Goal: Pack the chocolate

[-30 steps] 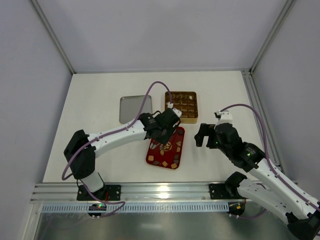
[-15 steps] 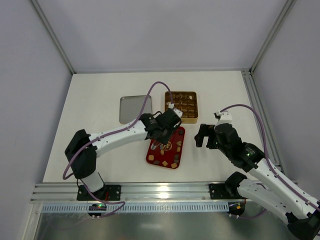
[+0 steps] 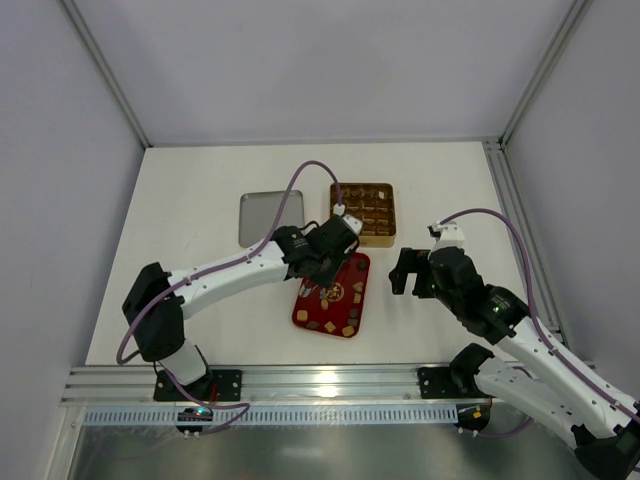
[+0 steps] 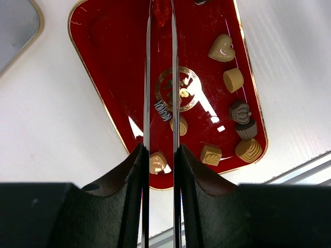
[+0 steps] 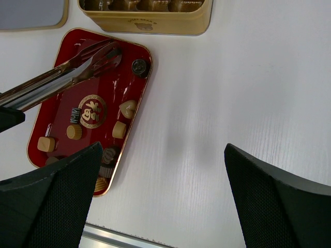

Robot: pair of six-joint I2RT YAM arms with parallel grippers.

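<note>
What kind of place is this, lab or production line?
Most likely a lab test cell, not a line: plain grey walls with aluminium corner posts enclose one white table, both arms bolt to a slotted rail, and the props are a red tray, gold tin and grey lid.

Tray point(image 3: 340, 308) sits at table point(image 3: 180, 220) centre, chocolates point(image 3: 350, 328) scattered on it. Tongs point(image 5: 95, 59) reach over its upper end. Tin point(image 3: 372, 240) stands just above the tray in the frame, more chocolates in its compartments. Lid point(image 3: 270, 217) lies left of the tin, apart.
</note>
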